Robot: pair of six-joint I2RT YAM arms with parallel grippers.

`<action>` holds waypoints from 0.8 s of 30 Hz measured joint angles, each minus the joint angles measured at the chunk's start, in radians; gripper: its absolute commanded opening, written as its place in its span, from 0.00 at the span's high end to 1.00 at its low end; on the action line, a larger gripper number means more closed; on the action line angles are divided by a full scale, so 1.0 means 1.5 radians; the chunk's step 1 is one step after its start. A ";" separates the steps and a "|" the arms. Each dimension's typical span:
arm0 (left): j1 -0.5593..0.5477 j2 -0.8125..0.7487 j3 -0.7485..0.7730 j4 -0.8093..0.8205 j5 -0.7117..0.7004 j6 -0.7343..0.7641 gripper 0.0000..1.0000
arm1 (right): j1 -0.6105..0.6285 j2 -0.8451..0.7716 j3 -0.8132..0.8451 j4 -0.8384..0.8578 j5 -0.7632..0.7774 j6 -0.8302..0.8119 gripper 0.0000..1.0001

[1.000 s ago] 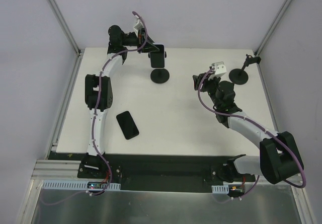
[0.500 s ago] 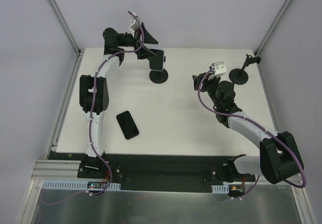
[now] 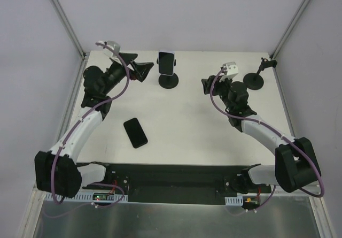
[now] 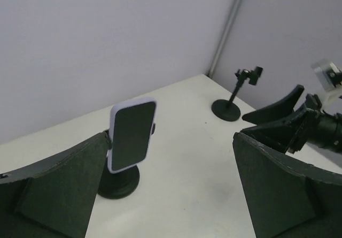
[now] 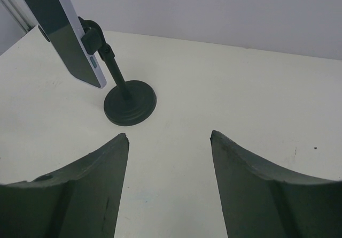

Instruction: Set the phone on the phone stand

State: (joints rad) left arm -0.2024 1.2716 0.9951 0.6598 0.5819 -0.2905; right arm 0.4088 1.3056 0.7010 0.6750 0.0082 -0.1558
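A phone in a white case (image 3: 166,62) sits upright on the black phone stand (image 3: 170,81) at the back of the table. It shows in the left wrist view as the phone (image 4: 132,135) on the stand's round base (image 4: 118,182), and in the right wrist view as the phone (image 5: 64,32) on its stand (image 5: 130,105). My left gripper (image 3: 143,70) is open and empty, just left of the stand and apart from it; its midpoint (image 4: 171,141) is over bare table. My right gripper (image 3: 205,85) is open and empty to the right of the stand (image 5: 170,136).
A second, black phone (image 3: 135,132) lies flat on the table near the front left. Another black stand (image 3: 255,79) with an empty clamp stands at the back right, also visible from the left wrist (image 4: 231,107). Walls and corner posts close off the back.
My left gripper has opened, let go of the white-cased phone on the stand and pulled back to the left. The right arm has barely shifted.
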 measured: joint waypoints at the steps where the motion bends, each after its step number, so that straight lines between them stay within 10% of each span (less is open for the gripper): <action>1: 0.001 -0.036 -0.025 -0.016 -0.039 -0.017 0.04 | 0.000 0.005 0.011 -0.013 -0.007 0.003 0.34; 13: -0.082 -0.031 -0.018 -0.256 -0.075 -0.143 0.07 | -0.025 0.027 0.158 -0.244 -0.014 0.084 0.18; 24: -0.155 -0.010 0.017 -0.342 0.030 -0.115 0.05 | -0.365 -0.147 0.058 -0.346 0.111 0.399 0.00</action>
State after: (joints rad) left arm -0.4347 1.2560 1.0206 0.1474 0.6273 -0.4637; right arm -0.1383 1.0855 0.7879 0.1566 0.1741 0.4427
